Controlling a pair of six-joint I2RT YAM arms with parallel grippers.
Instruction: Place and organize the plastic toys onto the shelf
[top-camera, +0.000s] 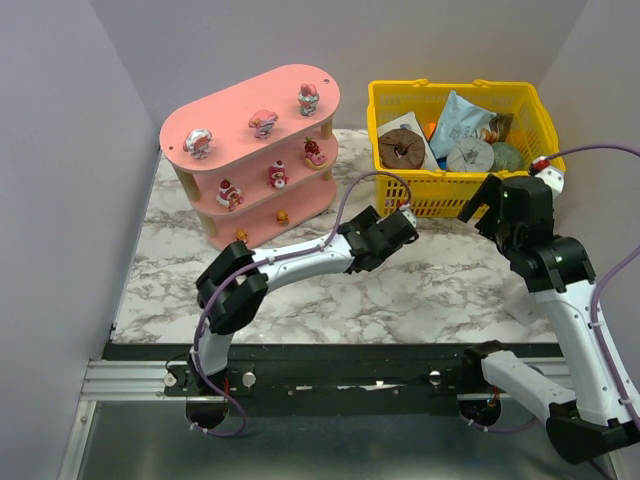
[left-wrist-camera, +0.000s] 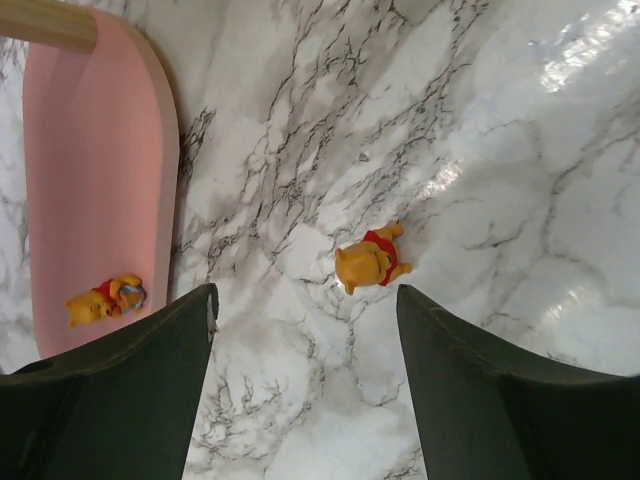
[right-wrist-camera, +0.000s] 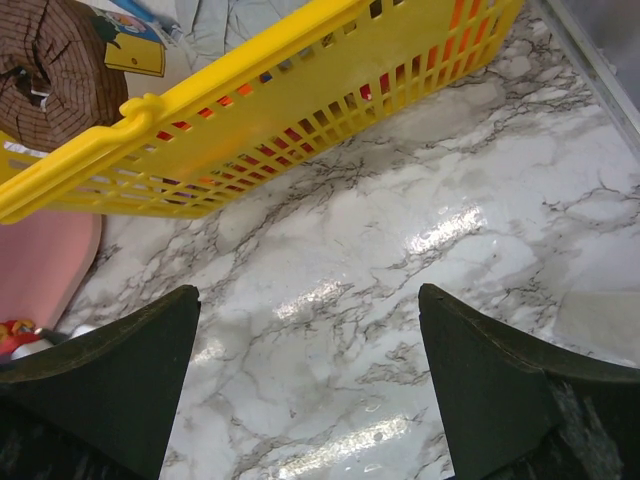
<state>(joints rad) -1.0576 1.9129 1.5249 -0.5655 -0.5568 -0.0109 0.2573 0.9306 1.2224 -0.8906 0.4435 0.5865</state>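
Note:
The pink shelf (top-camera: 250, 100) stands at the back left. Three plastic toys sit on its top board (top-camera: 264, 122), three red-and-white ones on the middle board (top-camera: 278, 175) and two small orange ones on the bottom board (top-camera: 283, 216). One orange bear toy (left-wrist-camera: 368, 262) lies on the marble, just beyond my left gripper's (left-wrist-camera: 305, 290) tips; the jaws are open and hold nothing. Another bear (left-wrist-camera: 105, 299) rests on the pink bottom board (left-wrist-camera: 90, 180). In the top view my left gripper (top-camera: 403, 223) hovers in front of the basket. My right gripper (right-wrist-camera: 307, 295) is open over bare marble.
A yellow mesh basket (top-camera: 385, 100) at the back right holds packets and a brown ring (top-camera: 403, 148). Its front wall (right-wrist-camera: 300, 110) is just ahead of my right gripper (top-camera: 478, 207). Grey walls close in the sides and back.

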